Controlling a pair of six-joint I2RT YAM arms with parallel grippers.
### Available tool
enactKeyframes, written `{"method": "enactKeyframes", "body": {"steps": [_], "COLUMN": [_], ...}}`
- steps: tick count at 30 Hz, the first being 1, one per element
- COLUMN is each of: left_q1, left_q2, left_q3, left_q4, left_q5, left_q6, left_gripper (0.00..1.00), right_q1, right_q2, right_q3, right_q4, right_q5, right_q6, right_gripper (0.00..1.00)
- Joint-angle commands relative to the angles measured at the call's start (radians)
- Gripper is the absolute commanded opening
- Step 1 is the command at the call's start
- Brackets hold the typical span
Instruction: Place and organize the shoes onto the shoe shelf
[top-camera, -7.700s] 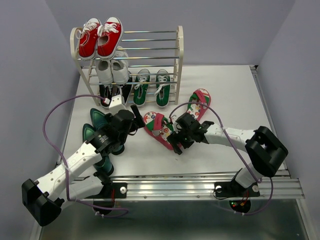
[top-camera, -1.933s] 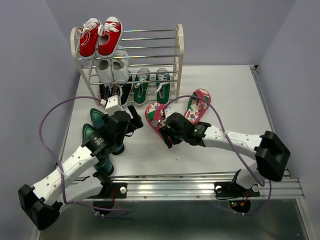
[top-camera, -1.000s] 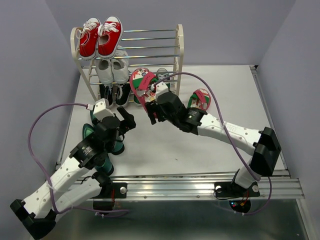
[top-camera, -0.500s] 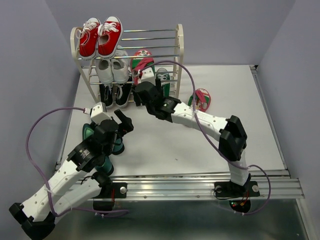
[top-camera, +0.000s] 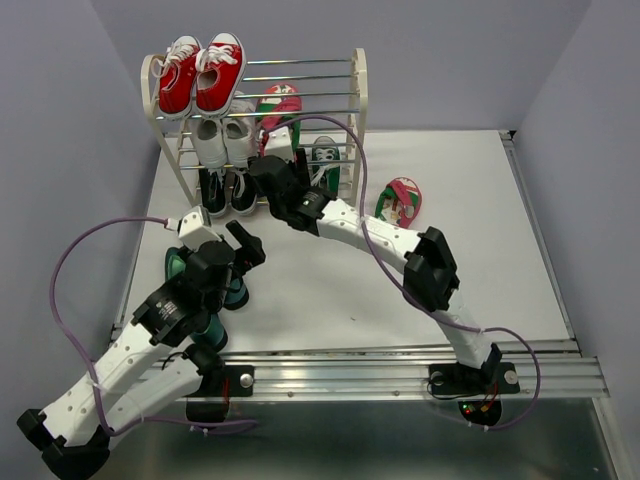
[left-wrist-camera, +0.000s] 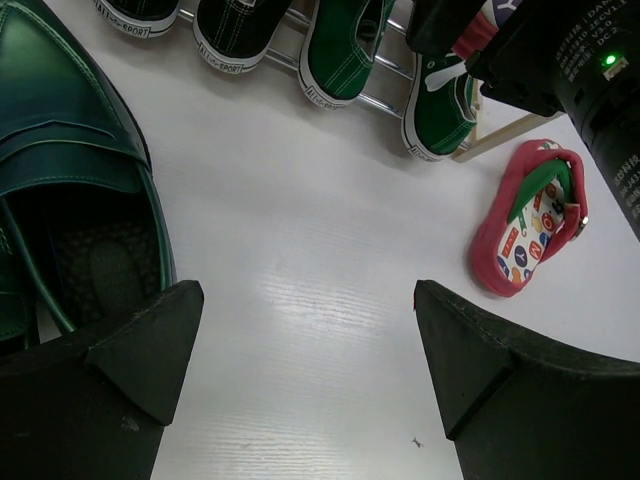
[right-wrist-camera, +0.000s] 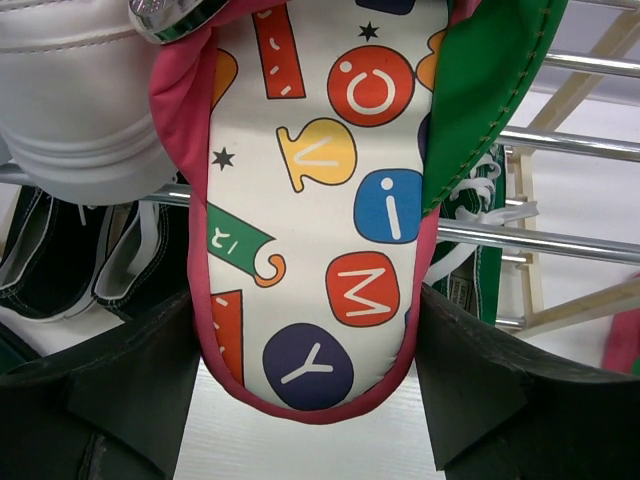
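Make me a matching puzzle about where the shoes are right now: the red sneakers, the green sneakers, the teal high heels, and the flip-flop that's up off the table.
Things:
A. red sneakers
B. green sneakers
C. teal high heels
D. raised flip-flop

Places:
1. on the table, not on the shoe shelf
2. top tier of the shoe shelf
3. gripped in the right hand
4. lowest tier of the shoe shelf

Pairs: A-2, B-4, C-1, D-3.
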Motion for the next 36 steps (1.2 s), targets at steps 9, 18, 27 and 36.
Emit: {"method": "enactKeyframes", "body": {"steps": [9,18,27,36], "left_q1": [0.006,0.006,0.006,0.006], "left_q2": [0.000,-0.004,-0.035,-0.043], "left_q3": [-0.023,-0.024,-0.027,-0.023], "left_q4": [0.014,0.007,-0.021,-0.030], "left_q5": [0.000,0.006,0.008,0.012], "left_q6": [-0.014,-0.029,-0.060,-0.069], "left_gripper": [0.99,0.99,0.99,0.99], "right_q1": [-0.041,-0.051,-0.051,-0.051], "right_q2": [0.024,0.053,0.049,0.014], "right_q3": [0.114,0.128,0.109,0.080], "right_q4": [0.175,0.207,0.224,0.224], "right_q5": [0.081,0.046,0.008,-0.025], "right_q6": [-0.003,0.000,0.021,0.026], "right_gripper": [0.26,0.53,0.90,1.00]}}
